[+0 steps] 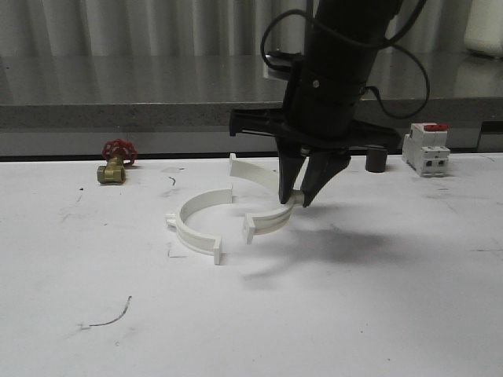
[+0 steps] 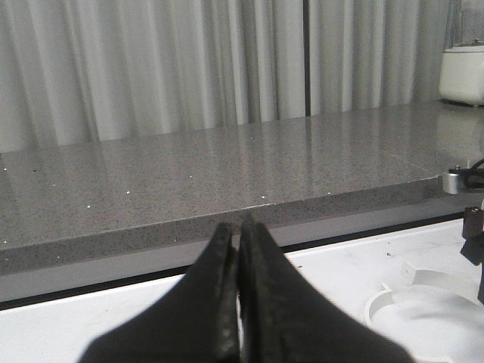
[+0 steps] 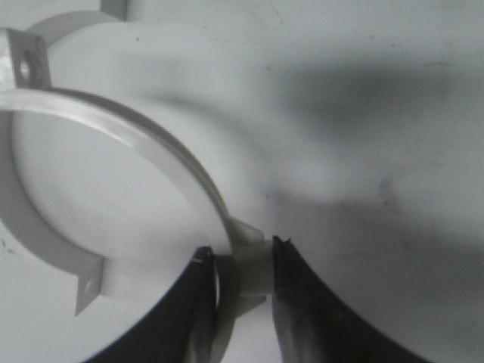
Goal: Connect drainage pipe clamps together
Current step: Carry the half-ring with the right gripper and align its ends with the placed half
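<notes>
Two white half-ring drainage pipe clamps, the left one on the white table (image 1: 361, 314) and the right one held above it, have their open sides facing each other with gaps between the end tabs. My right gripper (image 1: 297, 198) points straight down and is shut on the middle tab of the right clamp (image 1: 266, 221). In the right wrist view the black fingertips (image 3: 291, 265) pinch that clamp (image 3: 174, 162) across its band and tab. The left clamp (image 1: 192, 223) rests free, and part of it also appears as the left clamp (image 3: 45, 249). My left gripper (image 2: 236, 231) is shut on nothing, high over the table, with a clamp (image 2: 412, 302) off to its side.
A brass valve with a red handle (image 1: 115, 162) stands at the back left. A white breaker block with a red top (image 1: 427, 148) and a small dark cylinder (image 1: 376, 160) stand at the back right. A grey stone ledge (image 1: 118, 114) runs behind the table.
</notes>
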You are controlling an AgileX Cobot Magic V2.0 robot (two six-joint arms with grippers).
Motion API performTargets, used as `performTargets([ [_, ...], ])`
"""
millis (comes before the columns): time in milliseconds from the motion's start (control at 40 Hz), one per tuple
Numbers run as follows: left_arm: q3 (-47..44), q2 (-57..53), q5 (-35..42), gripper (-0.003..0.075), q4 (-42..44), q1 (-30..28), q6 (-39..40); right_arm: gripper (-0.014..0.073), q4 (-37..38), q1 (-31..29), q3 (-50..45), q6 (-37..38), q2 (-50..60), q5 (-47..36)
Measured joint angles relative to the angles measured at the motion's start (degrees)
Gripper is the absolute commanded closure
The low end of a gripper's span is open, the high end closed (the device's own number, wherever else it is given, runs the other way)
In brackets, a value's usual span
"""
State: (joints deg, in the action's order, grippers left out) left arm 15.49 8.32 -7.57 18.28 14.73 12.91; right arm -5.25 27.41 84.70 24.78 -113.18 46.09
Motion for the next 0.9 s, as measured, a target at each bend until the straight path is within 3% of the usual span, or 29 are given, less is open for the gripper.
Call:
performTargets([
  [250,0.00,0.00,0.00,0.0741,0.00,0.00,0.00,0.0435,1.52,0.00,0.00,4.53,-1.85,-2.36],
  [900,0.00,0.00,0.00,0.0741,0.00,0.00,0.00,0.0435,1.68,0.00,0.55,6.77,-4.92,-6.25],
])
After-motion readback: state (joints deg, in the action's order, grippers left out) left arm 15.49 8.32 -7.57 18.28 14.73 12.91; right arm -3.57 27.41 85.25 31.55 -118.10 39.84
